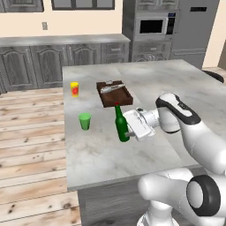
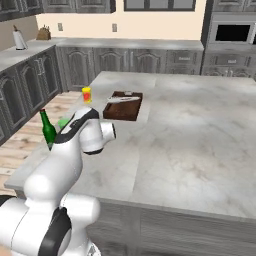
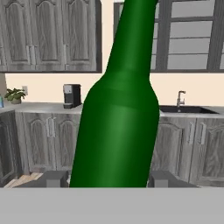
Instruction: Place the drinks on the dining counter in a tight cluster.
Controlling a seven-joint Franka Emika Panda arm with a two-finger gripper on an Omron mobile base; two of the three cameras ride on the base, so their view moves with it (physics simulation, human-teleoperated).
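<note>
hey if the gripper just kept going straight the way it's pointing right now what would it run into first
The green bottle: it already stands between the gripper fingers. Beyond it the line runs off the dining counter edge toward far cabinets; depth there is unclear.

Your arm reaches toward 9 o'clock, wrist level, gripper [image 1: 127, 131] clamped on the green bottle [image 1: 121, 126].

1. The slim glass bottle [image 1: 121, 127] is dark green, with a red cap.
2. The large rectangular island bench [image 1: 185, 84] has a pale grey marble top with faint veining and a dark grey wood base.
3. The small plastic cup [image 1: 84, 121] is bright green.
4. The small can [image 1: 75, 88] is yellow with a red mark.
5. The square wooden tray [image 1: 114, 93] is dark brown.
6. The plank floor [image 1: 31, 132] is light tan wood with darker knots.
7. The back wall [image 1: 88, 24] is cream.
</note>
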